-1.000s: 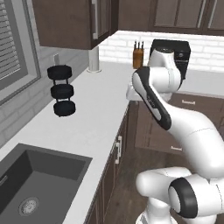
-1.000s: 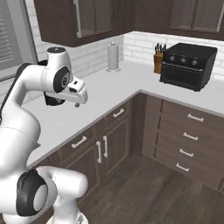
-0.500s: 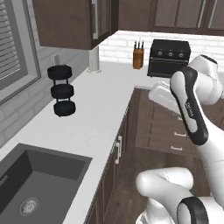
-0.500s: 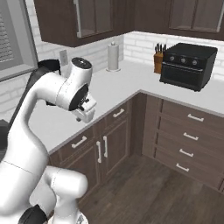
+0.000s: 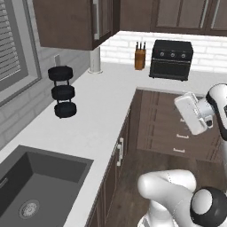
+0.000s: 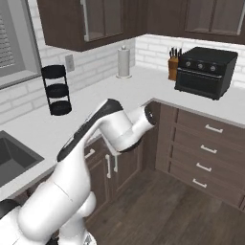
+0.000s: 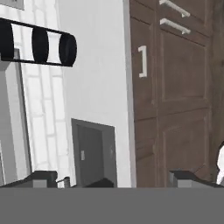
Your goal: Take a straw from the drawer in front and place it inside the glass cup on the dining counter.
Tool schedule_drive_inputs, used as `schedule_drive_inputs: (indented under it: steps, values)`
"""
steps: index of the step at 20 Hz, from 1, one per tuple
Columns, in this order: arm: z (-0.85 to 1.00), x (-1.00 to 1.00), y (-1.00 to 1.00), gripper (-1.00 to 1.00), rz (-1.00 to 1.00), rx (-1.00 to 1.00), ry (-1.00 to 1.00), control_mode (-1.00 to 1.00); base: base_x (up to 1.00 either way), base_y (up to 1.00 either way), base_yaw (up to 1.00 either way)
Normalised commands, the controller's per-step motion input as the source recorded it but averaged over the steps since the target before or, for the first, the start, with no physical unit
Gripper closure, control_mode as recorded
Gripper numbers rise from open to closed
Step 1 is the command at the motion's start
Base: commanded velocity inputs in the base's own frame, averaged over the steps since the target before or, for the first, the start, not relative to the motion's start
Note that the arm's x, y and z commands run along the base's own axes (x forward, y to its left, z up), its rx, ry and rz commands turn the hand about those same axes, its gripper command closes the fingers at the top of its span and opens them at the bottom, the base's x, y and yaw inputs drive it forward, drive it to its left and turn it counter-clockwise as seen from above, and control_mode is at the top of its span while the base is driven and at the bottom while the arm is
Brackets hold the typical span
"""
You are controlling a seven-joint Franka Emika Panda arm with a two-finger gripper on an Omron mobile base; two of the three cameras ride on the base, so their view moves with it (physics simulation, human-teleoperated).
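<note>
My gripper (image 7: 113, 179) is open; its two dark fingertips (image 7: 41, 177) stand far apart at the bottom of the hand view with nothing between them. That view is rolled on its side and looks at the white L-shaped counter (image 7: 94, 78) and the brown cabinet doors (image 7: 175, 87). In the left base view my white hand (image 5: 191, 114) hangs off the counter's edge, in front of the lower cabinets at the right. My bent arm (image 6: 119, 129) fills the middle of the right base view. The straw, the glass cup and the dining counter are out of view.
A dark sink (image 5: 31, 186) sits at the near left of the counter. A black three-tier rack (image 5: 63, 91), a paper towel roll (image 6: 124, 62), a knife block (image 5: 140, 58) and a black toaster oven (image 5: 171, 59) stand farther back. Closed fronts with metal handles (image 6: 206, 148) line the right.
The arm has swung right and down, from over the counter to in front of the lower cabinets. The gripper has stayed open.
</note>
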Motion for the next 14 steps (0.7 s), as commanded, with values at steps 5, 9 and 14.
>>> schedule_drive_inputs:
  steps: [5,9,14]
  values:
    - [-0.81,0.42,-0.05,-1.00,0.00,0.27,-0.14,-1.00,0.00,0.00,0.00]
    - [-0.78,0.20,0.00,-1.00,0.00,0.14,-0.27,-1.00,0.00,0.00,0.00]
    - [-0.80,0.03,0.21,-1.00,0.00,0.06,-0.28,-1.00,0.00,0.00,0.00]
